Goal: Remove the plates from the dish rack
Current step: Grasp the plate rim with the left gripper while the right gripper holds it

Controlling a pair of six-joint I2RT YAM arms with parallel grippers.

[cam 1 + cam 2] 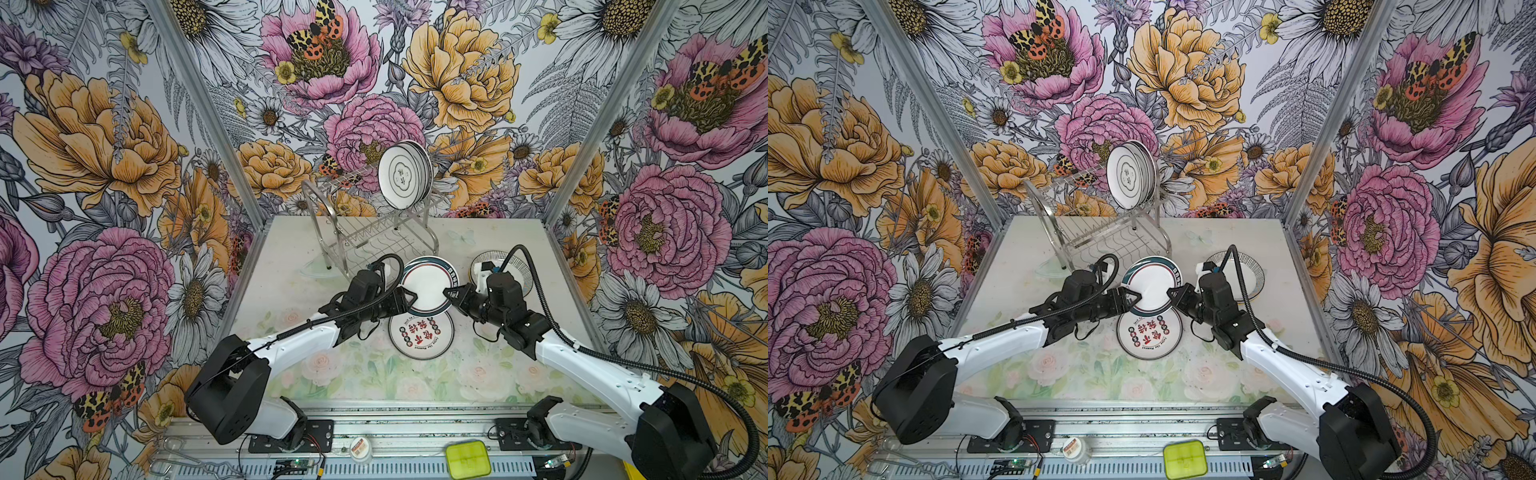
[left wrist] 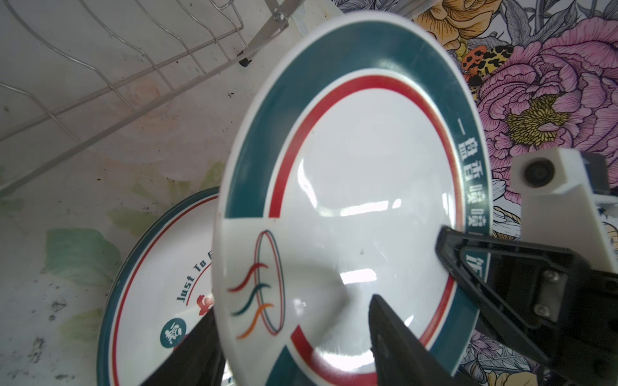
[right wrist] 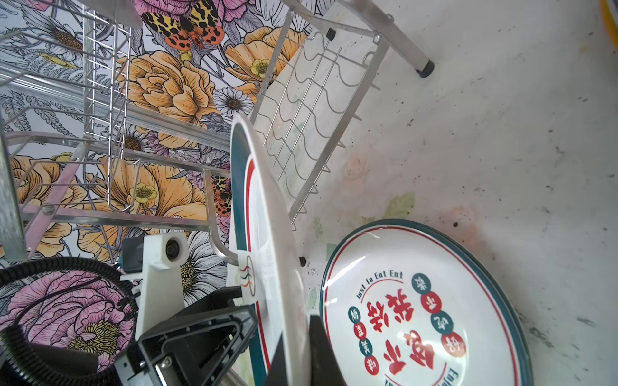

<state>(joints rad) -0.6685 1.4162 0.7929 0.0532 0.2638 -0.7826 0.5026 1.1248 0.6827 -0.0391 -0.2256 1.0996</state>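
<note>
Floral tabletop (image 1: 415, 382) | right claw (image 1: 448, 291) pinching teal-banded plate (image 1: 428, 286) | left claw (image 1: 411, 296) astride its rim, closure unclear

Looks like a robot lab booth: closed in by flower-wallpaper panels (image 1: 104, 145) on aluminium posts (image 1: 209, 112), with two arm bases (image 1: 291, 436) bolted to a metal rail (image 1: 415, 419) at the table (image 1: 291, 249) edge and a bare circuit board (image 1: 293, 463) with loose wires.

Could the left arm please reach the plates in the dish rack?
Probably not yet: the left hand straddles the teal-banded plate that the right hand grips; the dish rack itself looks unobstructed.
</note>
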